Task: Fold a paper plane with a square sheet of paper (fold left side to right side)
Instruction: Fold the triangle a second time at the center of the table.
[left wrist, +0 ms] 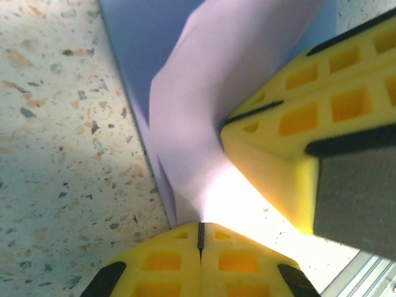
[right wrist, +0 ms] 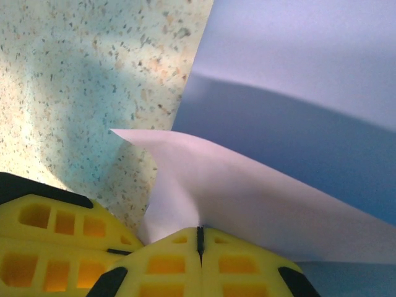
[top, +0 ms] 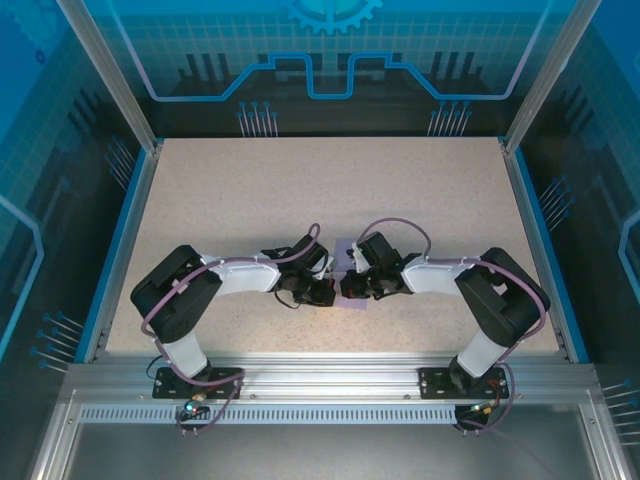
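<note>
The lavender square sheet of paper (top: pixel 349 250) lies mid-table, mostly hidden under both grippers, which meet over it. My left gripper (top: pixel 325 290) is shut, its yellow fingertips (left wrist: pixel 179 238) pinching a lifted flap of the sheet (left wrist: pixel 204 93) at its near edge. My right gripper (top: pixel 350 287) is also shut, pinching the same raised, curling flap (right wrist: pixel 278 185) above the flat lower layer (right wrist: pixel 309 55). In the left wrist view the right gripper's yellow fingers (left wrist: pixel 309 117) sit close on the right. The left gripper's fingers (right wrist: pixel 49 247) appear at lower left in the right wrist view.
The speckled beige tabletop (top: pixel 300 190) is bordered by blue rails and aluminium posts. The metal base rail (top: pixel 320 385) with both arm mounts runs along the near edge. A glass back wall stands behind the table.
</note>
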Controlling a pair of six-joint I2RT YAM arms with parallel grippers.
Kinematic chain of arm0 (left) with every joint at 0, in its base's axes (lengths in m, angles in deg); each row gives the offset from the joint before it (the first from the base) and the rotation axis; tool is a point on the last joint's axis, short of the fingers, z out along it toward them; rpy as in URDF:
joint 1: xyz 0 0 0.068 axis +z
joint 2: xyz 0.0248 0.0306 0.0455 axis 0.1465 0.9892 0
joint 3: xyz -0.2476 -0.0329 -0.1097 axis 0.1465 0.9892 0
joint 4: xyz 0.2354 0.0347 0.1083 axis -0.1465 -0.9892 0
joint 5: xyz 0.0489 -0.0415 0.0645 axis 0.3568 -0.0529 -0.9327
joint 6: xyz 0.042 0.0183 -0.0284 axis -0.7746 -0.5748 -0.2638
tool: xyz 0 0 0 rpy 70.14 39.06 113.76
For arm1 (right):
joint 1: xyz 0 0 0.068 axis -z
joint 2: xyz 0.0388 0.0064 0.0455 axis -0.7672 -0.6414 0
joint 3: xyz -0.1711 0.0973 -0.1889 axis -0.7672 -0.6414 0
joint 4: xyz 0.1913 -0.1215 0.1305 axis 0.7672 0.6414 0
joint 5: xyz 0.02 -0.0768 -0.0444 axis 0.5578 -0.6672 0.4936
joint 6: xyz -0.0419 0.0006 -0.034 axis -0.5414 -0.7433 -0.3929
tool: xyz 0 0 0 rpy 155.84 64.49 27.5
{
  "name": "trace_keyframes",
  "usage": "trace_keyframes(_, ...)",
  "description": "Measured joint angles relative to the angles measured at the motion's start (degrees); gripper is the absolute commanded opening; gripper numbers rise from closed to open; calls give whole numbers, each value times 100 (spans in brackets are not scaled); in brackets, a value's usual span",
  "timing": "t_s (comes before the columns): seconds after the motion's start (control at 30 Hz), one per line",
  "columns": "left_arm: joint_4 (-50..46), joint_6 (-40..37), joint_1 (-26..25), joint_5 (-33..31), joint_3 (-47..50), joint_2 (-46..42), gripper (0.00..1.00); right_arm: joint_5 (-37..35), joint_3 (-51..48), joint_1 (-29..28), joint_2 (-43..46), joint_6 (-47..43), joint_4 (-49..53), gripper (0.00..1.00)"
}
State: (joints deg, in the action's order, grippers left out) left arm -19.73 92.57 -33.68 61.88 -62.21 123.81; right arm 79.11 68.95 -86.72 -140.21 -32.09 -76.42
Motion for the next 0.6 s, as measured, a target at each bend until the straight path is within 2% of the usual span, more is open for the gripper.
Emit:
trace_keyframes(0.23,-2,0,0,0,0,0,3,11,24,284,2,-120,57,0)
trace_keyframes(0.6,-61,-4,11,31,7,-411,8,48,24,291,2,-118,55,0)
